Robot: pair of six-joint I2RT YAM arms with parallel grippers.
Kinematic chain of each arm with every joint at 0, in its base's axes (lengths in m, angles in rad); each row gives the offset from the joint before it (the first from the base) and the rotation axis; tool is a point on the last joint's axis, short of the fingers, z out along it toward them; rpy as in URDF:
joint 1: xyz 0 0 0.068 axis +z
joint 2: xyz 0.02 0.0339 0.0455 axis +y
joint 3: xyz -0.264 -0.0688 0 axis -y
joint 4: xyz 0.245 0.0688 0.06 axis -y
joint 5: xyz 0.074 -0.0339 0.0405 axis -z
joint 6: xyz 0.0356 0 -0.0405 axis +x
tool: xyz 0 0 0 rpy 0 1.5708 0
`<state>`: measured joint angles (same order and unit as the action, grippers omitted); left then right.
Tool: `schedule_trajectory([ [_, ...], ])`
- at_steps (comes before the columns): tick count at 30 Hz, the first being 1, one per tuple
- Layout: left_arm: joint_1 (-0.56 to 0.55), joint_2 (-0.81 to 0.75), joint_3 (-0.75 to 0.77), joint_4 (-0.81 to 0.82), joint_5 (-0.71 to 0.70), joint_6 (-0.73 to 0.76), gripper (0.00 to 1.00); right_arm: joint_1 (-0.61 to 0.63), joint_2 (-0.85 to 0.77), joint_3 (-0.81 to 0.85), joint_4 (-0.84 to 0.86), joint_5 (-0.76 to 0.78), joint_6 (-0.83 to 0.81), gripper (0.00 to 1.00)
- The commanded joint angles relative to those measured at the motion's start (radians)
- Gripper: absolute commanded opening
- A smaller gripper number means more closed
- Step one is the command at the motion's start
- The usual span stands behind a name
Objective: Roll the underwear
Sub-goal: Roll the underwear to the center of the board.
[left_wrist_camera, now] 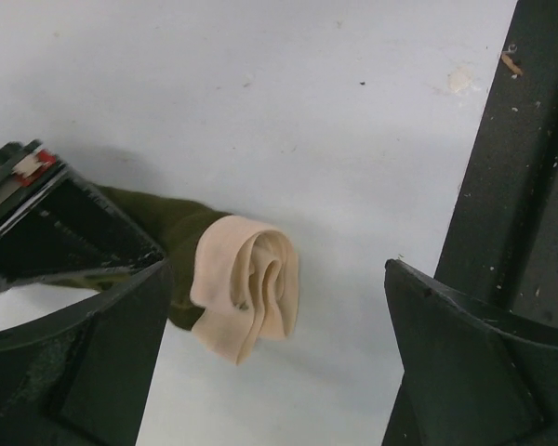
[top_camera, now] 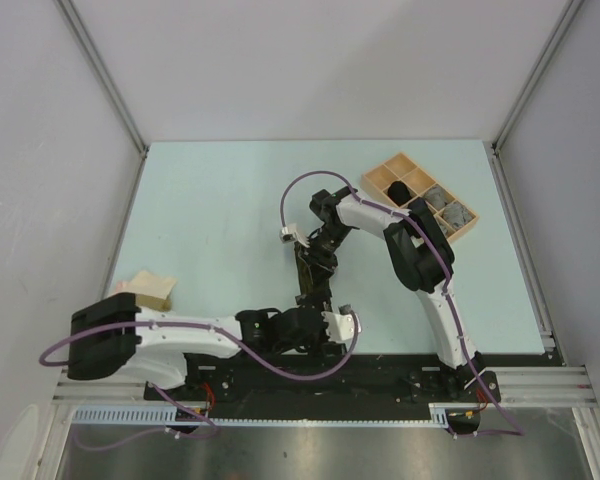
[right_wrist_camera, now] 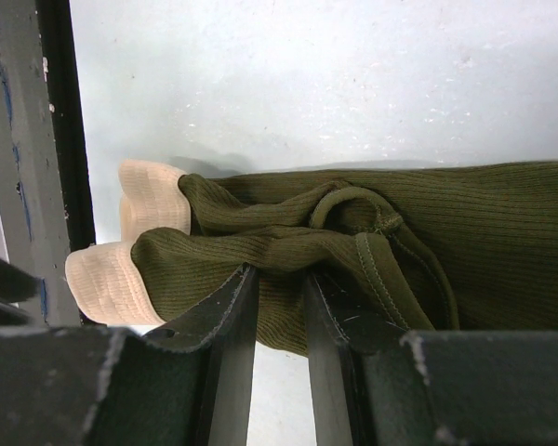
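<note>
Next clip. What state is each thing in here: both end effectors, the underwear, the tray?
Left end effector: open, holding nothing.
Right end effector: shut on the olive underwear.
Olive underwear: lying on the table, bunched where it is pinched.
Pale cloth: curled into a loose coil at the olive piece's end.
Tray: some compartments hold dark or grey bundles, others bare.

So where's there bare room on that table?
Widest free patch: far left of the table, between the left wall and the right arm. Also near right, in front of the wooden tray. Crowded: centre near edge, where the right end effector pinches the olive underwear beside the open left end effector; beige cloth sits near left.
</note>
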<state>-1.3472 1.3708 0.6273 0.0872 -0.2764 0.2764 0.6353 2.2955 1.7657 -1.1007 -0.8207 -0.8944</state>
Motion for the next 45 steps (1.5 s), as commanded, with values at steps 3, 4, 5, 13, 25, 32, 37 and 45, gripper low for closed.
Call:
schedule_trajectory([
  [3,-0.004,-0.19,-0.053,-0.08,-0.014,-0.08,1.0,0.004,0.032,0.009,-0.013,0.005,-0.021,0.31],
  [4,-0.004,-0.2,-0.061,-0.079,-0.006,-0.068,1.0,0.006,0.035,0.011,-0.011,0.005,-0.021,0.31],
  [5,-0.004,-0.202,-0.066,-0.058,0.014,-0.039,1.0,0.006,0.033,0.012,-0.013,0.005,-0.021,0.31],
  [13,0.005,0.014,0.017,-0.009,0.065,0.075,0.96,0.004,0.036,0.011,-0.016,0.005,-0.021,0.3],
  [25,0.036,0.154,0.069,-0.119,-0.024,-0.012,0.75,0.003,0.038,0.009,-0.024,0.002,-0.029,0.3],
  [32,0.052,0.166,0.094,-0.158,-0.04,-0.036,0.72,0.003,0.032,0.008,-0.025,0.003,-0.029,0.3],
  [37,0.071,0.188,0.172,-0.253,-0.072,-0.078,0.74,0.001,0.032,0.008,-0.028,0.0,-0.032,0.3],
  [45,0.086,0.249,0.221,-0.296,-0.127,-0.079,0.73,0.003,0.036,0.012,-0.034,-0.003,-0.037,0.3],
])
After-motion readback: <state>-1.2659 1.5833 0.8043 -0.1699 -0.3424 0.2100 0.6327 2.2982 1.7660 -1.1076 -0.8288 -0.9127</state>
